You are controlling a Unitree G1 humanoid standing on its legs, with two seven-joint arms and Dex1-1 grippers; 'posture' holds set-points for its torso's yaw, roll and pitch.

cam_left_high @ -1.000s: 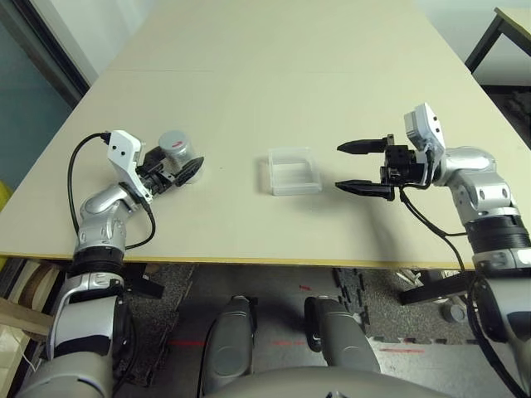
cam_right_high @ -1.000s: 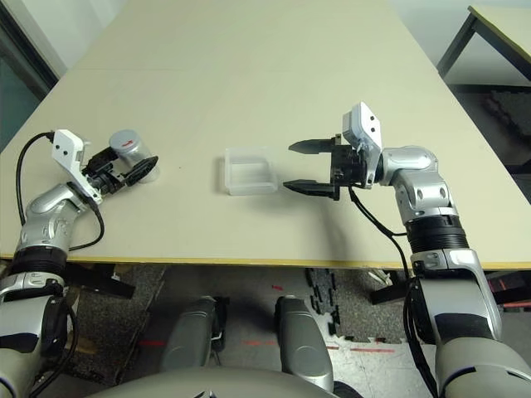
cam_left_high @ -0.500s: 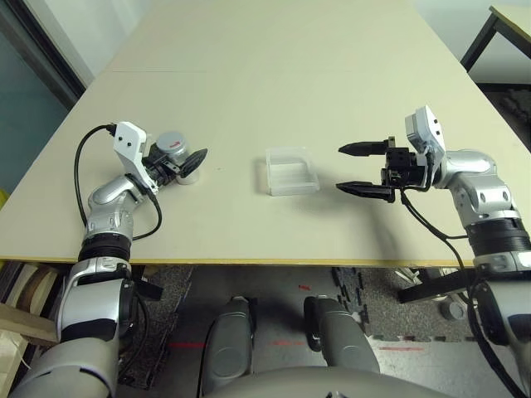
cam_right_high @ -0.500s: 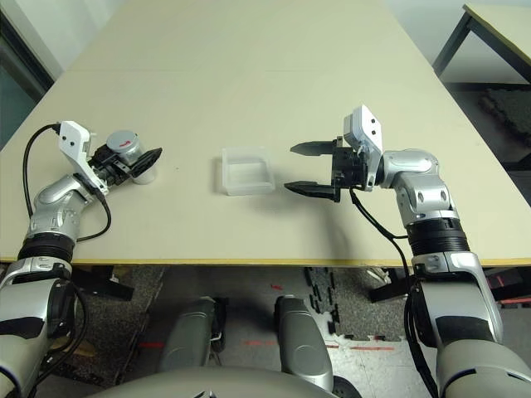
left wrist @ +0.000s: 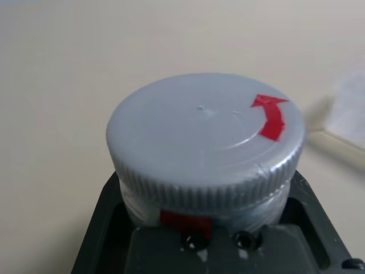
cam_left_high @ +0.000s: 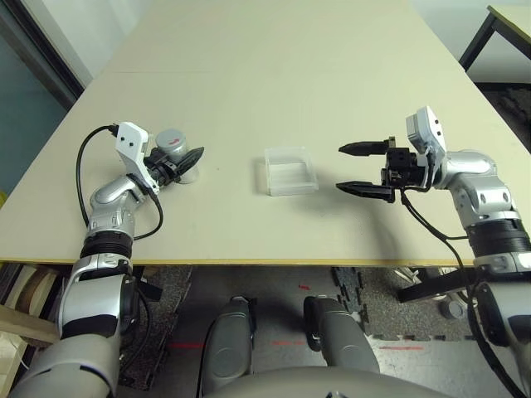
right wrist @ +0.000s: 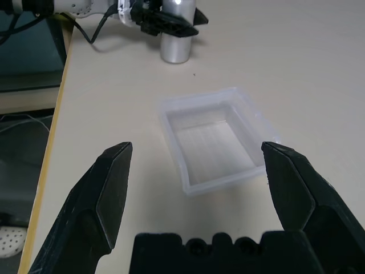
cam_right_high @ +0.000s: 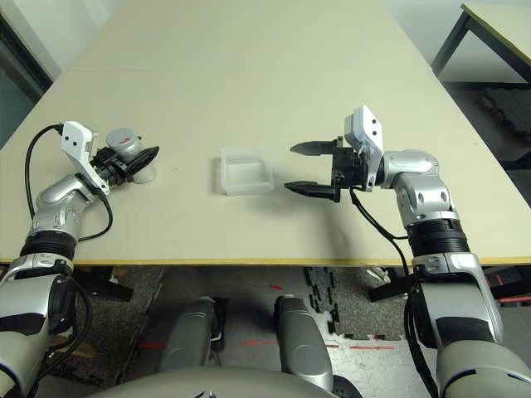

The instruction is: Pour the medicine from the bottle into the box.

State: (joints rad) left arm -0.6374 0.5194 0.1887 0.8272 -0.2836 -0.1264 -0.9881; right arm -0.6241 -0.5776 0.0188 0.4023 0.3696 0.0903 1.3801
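The bottle (cam_left_high: 172, 143), small and whitish-grey, stands upright at the table's left, its grey cap (left wrist: 205, 131) on and marked with a red arrow. My left gripper (cam_left_high: 186, 158) is shut on the bottle just under the cap. The medicine is hidden. The box (cam_left_high: 290, 171), a shallow clear tray, lies near the table's middle with nothing visible in it. My right gripper (cam_left_high: 340, 168) hovers open just right of the box, its fingers pointing at it. The right wrist view has the box (right wrist: 214, 140) between those open fingers and the bottle (right wrist: 175, 44) beyond it.
The beige table (cam_left_high: 274, 75) stretches far back. Its front edge (cam_left_high: 274, 262) runs close under both arms. A black cable (cam_left_high: 81, 162) loops from my left wrist. Another table's dark leg (cam_left_high: 485, 37) stands at the far right.
My left gripper, open around the bottle a second ago, has closed on it. The right arm and the box have stayed put.
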